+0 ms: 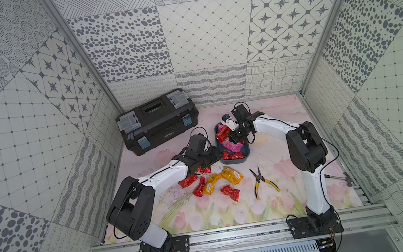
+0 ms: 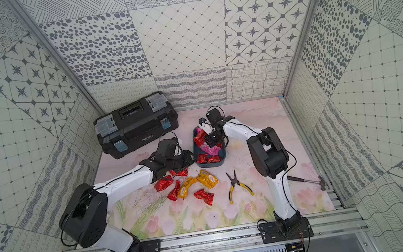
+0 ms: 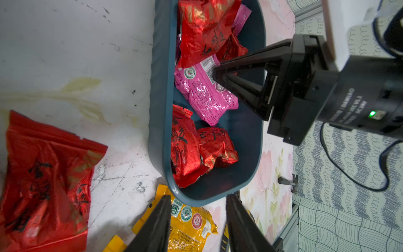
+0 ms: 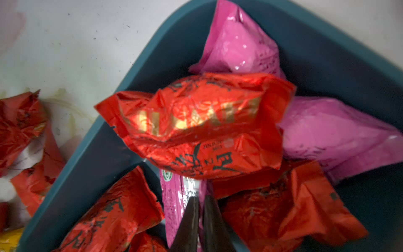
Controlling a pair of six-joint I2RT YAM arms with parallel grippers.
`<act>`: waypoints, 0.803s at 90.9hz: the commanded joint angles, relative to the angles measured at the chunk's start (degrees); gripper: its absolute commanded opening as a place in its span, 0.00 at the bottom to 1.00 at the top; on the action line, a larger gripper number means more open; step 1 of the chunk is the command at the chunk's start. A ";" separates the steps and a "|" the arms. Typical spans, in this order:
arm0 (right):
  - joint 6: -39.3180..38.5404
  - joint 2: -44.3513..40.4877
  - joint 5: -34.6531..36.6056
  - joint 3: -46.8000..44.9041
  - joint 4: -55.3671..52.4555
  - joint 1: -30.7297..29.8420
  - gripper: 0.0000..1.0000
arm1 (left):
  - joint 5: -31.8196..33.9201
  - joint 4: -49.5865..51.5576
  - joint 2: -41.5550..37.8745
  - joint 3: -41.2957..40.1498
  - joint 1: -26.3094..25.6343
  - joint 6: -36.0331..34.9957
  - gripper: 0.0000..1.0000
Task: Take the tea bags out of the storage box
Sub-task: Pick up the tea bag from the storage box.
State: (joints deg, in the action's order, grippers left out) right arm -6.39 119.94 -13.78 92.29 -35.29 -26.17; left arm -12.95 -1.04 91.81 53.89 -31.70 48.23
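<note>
About half the tea bags (image 1: 210, 183) are lying on the bench (image 1: 274, 202) while the right claw (image 3: 215, 75) is pinching a pink tea bag (image 3: 205, 96) in the storage box (image 3: 161, 109), left claw (image 3: 198, 197) part-open alongside.

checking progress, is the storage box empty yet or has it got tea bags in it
Not empty. The storage box holds several red tea bags and some pink tea bags.

Glossy, crinkled foil tea bags (image 3: 205, 100); smooth, matt plastic storage box (image 3: 160, 87); scuffed, printed table mat (image 3: 65, 54).
</note>
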 commanded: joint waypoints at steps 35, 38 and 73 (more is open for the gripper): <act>6.51 -14.15 4.01 -9.08 0.87 -0.19 0.00 | 6.77 0.80 0.22 1.84 0.49 -2.59 0.52; 7.23 -15.05 5.06 -10.08 0.85 -0.19 0.00 | 6.98 0.91 0.68 2.22 0.53 -2.75 0.52; 15.99 -28.37 0.87 -19.75 7.03 -0.10 0.00 | 4.82 0.36 7.11 6.52 0.74 -4.15 0.40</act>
State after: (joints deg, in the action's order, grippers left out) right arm 5.28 95.83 -10.72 74.37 -33.12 -26.22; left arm -8.38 -0.80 96.73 58.57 -31.22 46.30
